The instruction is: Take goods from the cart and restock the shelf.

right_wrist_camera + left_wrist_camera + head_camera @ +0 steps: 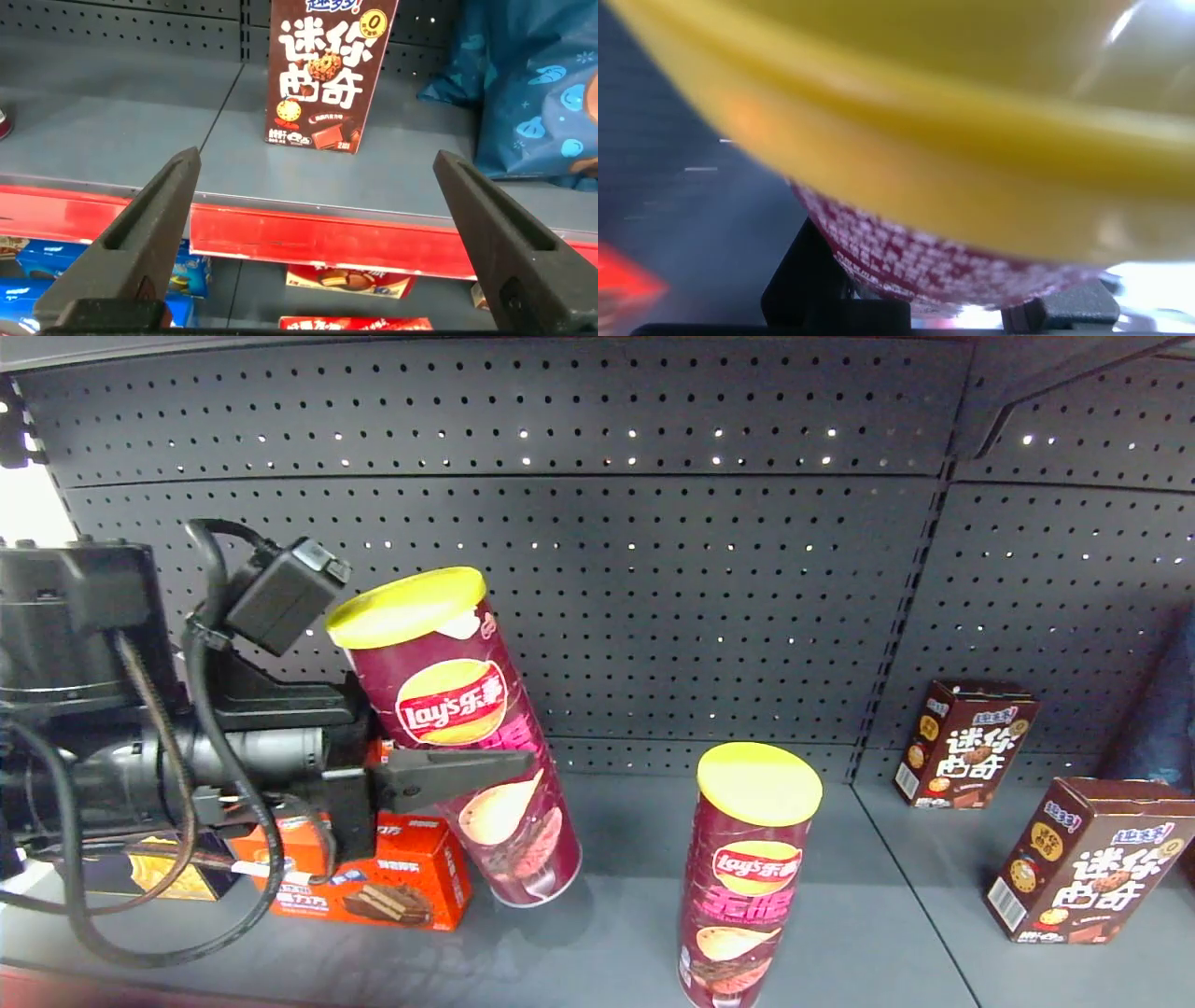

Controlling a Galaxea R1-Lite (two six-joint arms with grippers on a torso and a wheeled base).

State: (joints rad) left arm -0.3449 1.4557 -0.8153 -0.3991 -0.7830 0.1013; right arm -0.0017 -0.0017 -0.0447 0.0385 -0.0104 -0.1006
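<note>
My left gripper (457, 775) is shut on a maroon chip can (457, 737) with a yellow lid, holding it tilted with its base near the grey shelf (840, 933). Close up in the left wrist view are the can's yellow lid (952, 131) and maroon body (915, 266). A second identical chip can (747, 877) stands upright on the shelf to the right. My right gripper (318, 233) is open in front of the shelf's red front edge (327, 238), with nothing between its fingers.
An orange snack box (373, 882) lies behind the held can at the left. Two brown cookie boxes (962, 742) (1088, 873) stand on the right section; one brown cookie box (322, 75) shows beside a blue bag (533, 89). More goods sit on the lower shelf (336, 280).
</note>
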